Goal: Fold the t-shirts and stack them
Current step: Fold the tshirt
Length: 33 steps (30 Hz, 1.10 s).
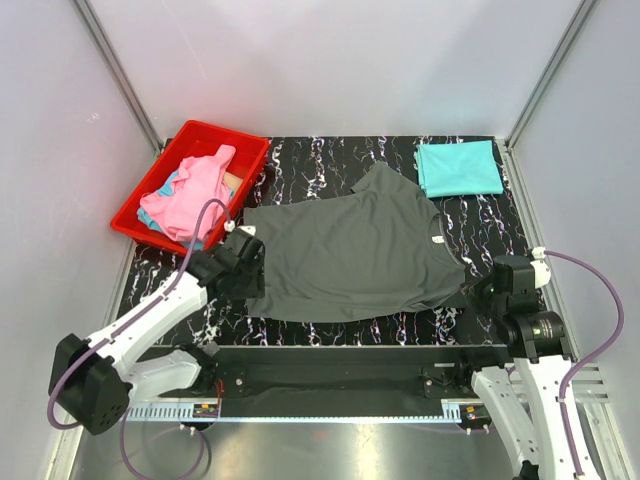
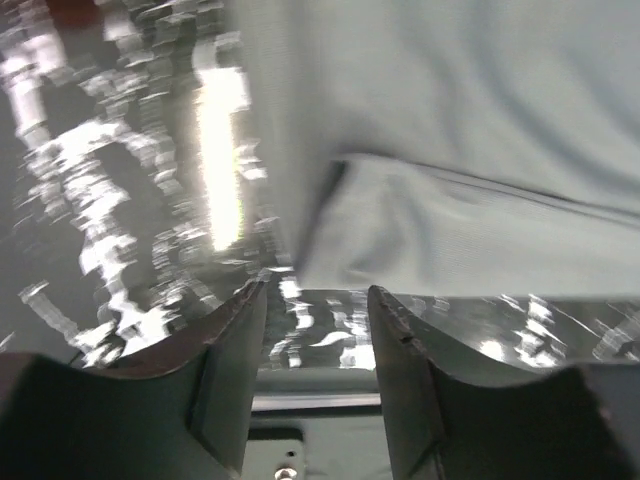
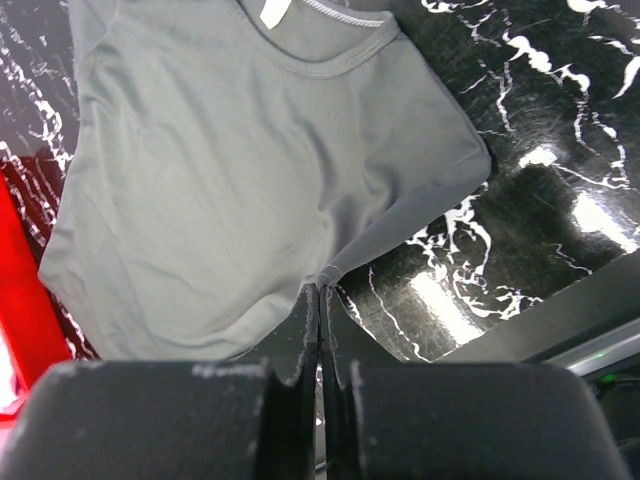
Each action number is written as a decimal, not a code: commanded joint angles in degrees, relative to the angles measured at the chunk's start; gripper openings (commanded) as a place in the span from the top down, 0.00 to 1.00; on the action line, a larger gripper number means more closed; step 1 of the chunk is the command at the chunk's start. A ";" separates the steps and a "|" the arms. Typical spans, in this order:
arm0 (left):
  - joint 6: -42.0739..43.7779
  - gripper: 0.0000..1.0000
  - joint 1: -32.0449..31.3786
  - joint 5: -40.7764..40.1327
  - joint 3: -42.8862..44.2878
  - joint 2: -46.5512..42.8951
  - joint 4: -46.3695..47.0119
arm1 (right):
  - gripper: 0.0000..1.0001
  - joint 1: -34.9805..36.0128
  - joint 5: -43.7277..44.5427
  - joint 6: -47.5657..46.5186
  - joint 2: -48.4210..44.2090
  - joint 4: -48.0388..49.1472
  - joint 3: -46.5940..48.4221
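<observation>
A dark charcoal grey t-shirt (image 1: 350, 250) lies spread flat in the middle of the black marbled table (image 1: 330, 160), collar toward the right. My right gripper (image 1: 478, 288) is shut on the tip of its near sleeve; the right wrist view shows the cloth (image 3: 220, 180) pinched between the closed jaws of that gripper (image 3: 322, 290). My left gripper (image 1: 248, 268) is open and empty at the shirt's near left hem corner. In the left wrist view the hem corner (image 2: 470, 230) lies just beyond this gripper (image 2: 318, 300). A folded teal t-shirt (image 1: 458, 168) lies at the back right.
A red plastic bin (image 1: 150, 215) at the back left holds a pink shirt (image 1: 198, 190) over a light blue one (image 1: 160, 218). The bin's edge shows in the right wrist view (image 3: 20, 270). Grey walls close in the table on three sides.
</observation>
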 commanded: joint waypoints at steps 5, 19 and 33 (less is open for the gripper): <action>7.15 0.52 0.60 11.65 -0.07 2.90 11.04 | 1.00 -0.18 -1.23 -1.38 -0.18 3.83 1.50; 11.72 0.60 12.81 26.07 -0.41 11.16 16.23 | 1.00 -0.18 -1.23 -3.67 -1.68 4.53 3.78; 12.60 0.62 13.52 25.37 -0.59 16.88 17.99 | 1.00 -0.18 -1.76 -3.67 -1.59 4.97 3.96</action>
